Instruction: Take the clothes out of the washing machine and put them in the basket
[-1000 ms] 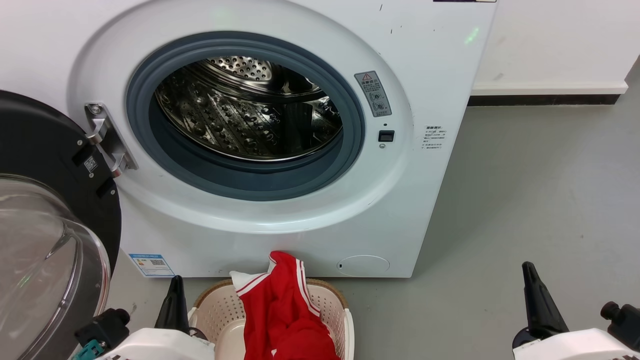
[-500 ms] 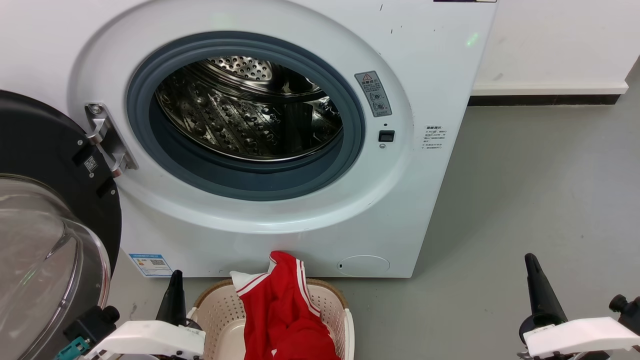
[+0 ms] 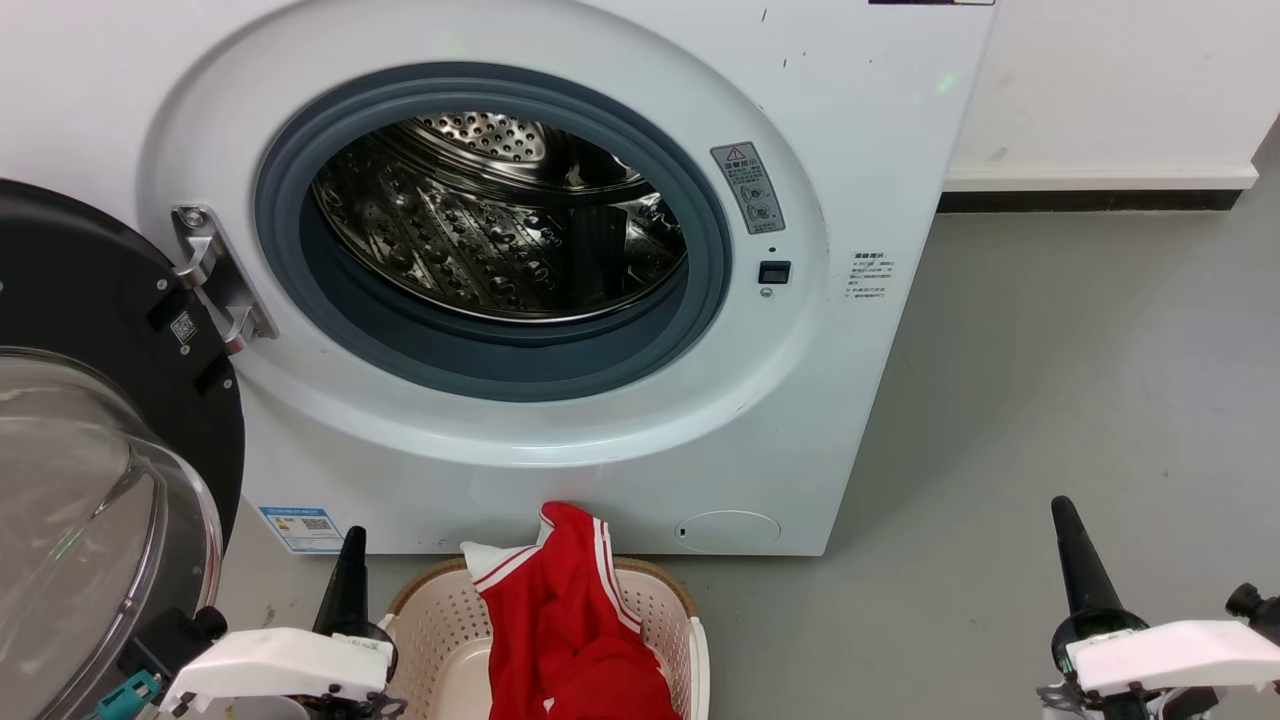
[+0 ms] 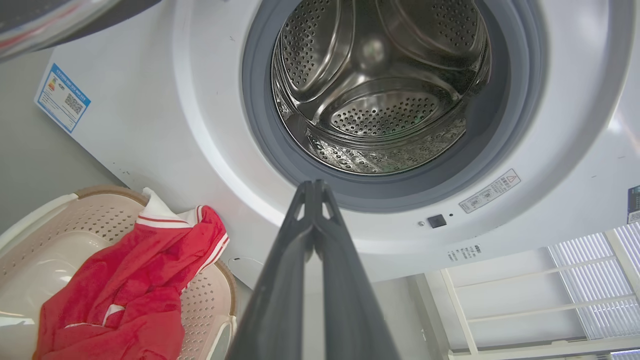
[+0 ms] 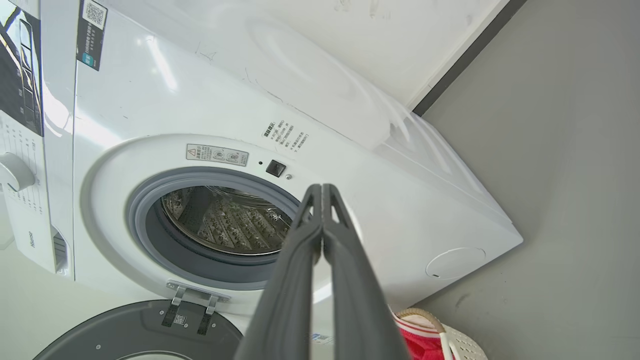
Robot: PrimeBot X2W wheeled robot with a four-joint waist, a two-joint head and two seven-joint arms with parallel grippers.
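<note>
- White enamelled steel is being presented by the washing machine (image 3: 880, 120), which is standing with its porthole uncovered. Its perforated steel drum (image 4: 380, 110) is being seen bare of cloth as far as the grey rubber ring (image 3: 715, 270) allows, so the emptying is being judged as done.
- Off to the left, the black-rimmed glass door (image 3: 90, 450) is being left swung wide open.
- Just in front of the machine's foot, the cream laundry basket (image 3: 440, 620) is being kept on the grey floor (image 3: 1080, 380).
- Inside it, the red clothes (image 3: 570, 630) are being held in a heap, with white-striped trim being draped over the far rim. Whether both garments are being counted in that heap cannot be told for certain.
- Beside the basket, the left gripper (image 4: 313, 186) is being held with its fingers pressed together on nothing.
- Well apart over bare floor, the right gripper (image 5: 321, 187) is being held likewise, closed and empty.
- Little is being judged as left, beyond perhaps tucking the hanging cloth in.
</note>
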